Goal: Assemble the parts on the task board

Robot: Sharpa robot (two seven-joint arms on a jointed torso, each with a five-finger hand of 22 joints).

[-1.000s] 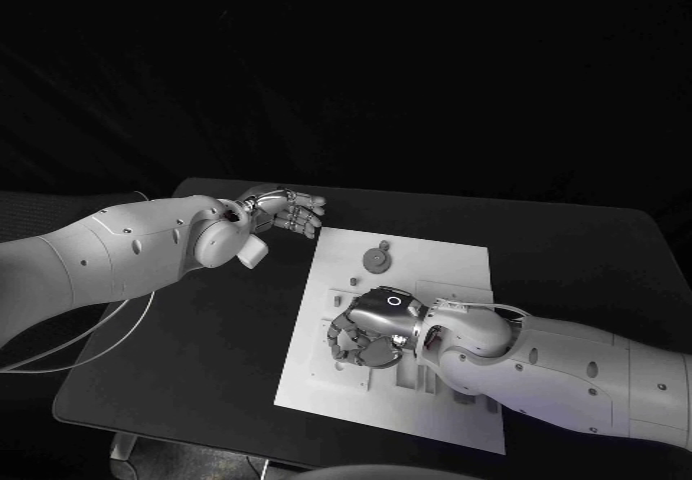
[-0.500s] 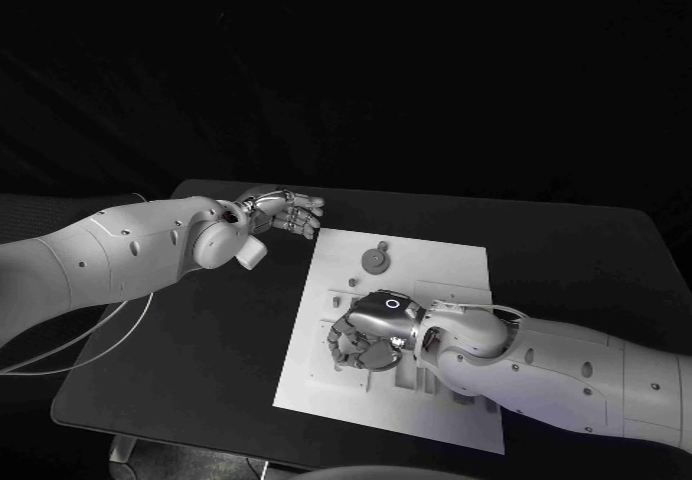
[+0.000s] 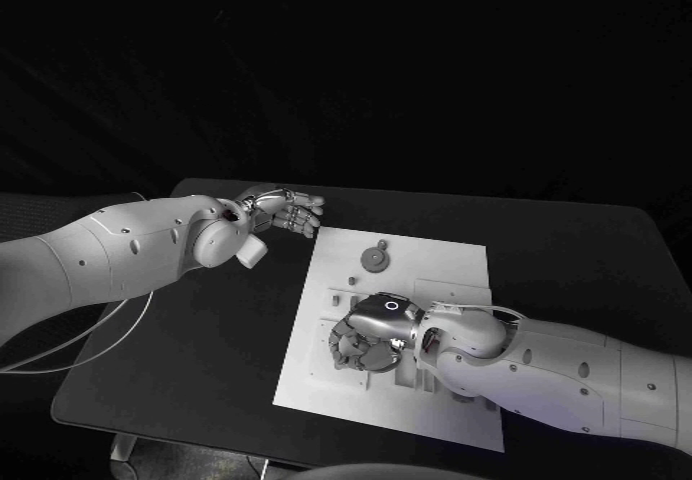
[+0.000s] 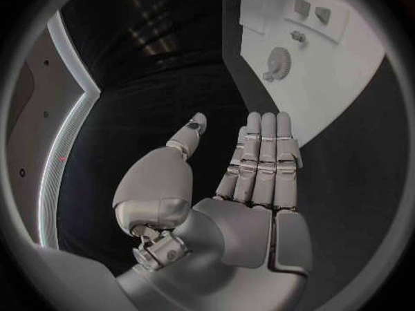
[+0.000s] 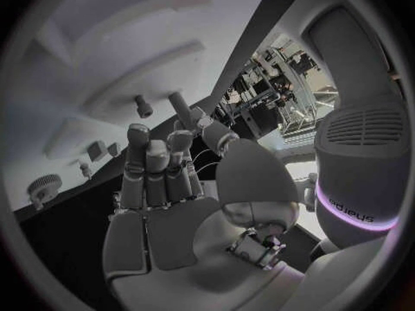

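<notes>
The white task board (image 3: pixel 433 262) lies in the middle of the black table. A round gear (image 3: pixel 376 259) rests flat on its far part, also seen as the gear (image 4: pixel 277 62). My right hand (image 3: pixel 368 335) is low over the board's middle left, pointing mostly sideways across it, fingers curled. Its palm (image 5: pixel 173 221) is empty, and its fingertips (image 5: pixel 179 139) reach a slim peg (image 5: pixel 180 105); whether thumb and finger pinch it I cannot tell. A short stud (image 5: pixel 142 106) stands beside that peg. My left hand (image 3: pixel 289 212) hovers off the board's far left corner, fingers (image 4: pixel 263 155) straight and apart from the thumb, holding nothing.
Small raised blocks (image 4: pixel 311 10) and slots sit on the board near the gear. Bare black table (image 3: pixel 216 330) stretches left of the board, and more of it lies to the right (image 3: pixel 577 260). The table's near left edge (image 3: pixel 87 410) is close to my left arm.
My right hand has slid slightly toward the near side of the board and sunk a little. The left hand and the gear have stayed put.
</notes>
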